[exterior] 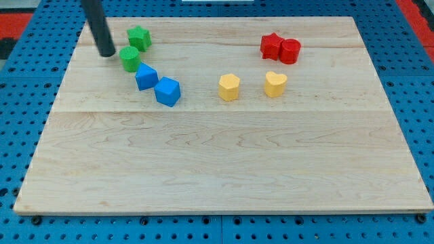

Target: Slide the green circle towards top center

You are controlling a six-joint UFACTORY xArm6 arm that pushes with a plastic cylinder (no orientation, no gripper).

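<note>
Green star blocks green circle upward; rt side open.

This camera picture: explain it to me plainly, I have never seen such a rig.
One camera looks down at a wooden board lying on a blue pegboard. The dark rod at the view's top left is the end of a robot arm. It has no claw and holds nothing; my tip only pushes blocks. It sits just left of the green circle, with the green star above it. Two blue blocks lie right of the circle, two yellow blocks mid-board, two red blocks top right.
</note>
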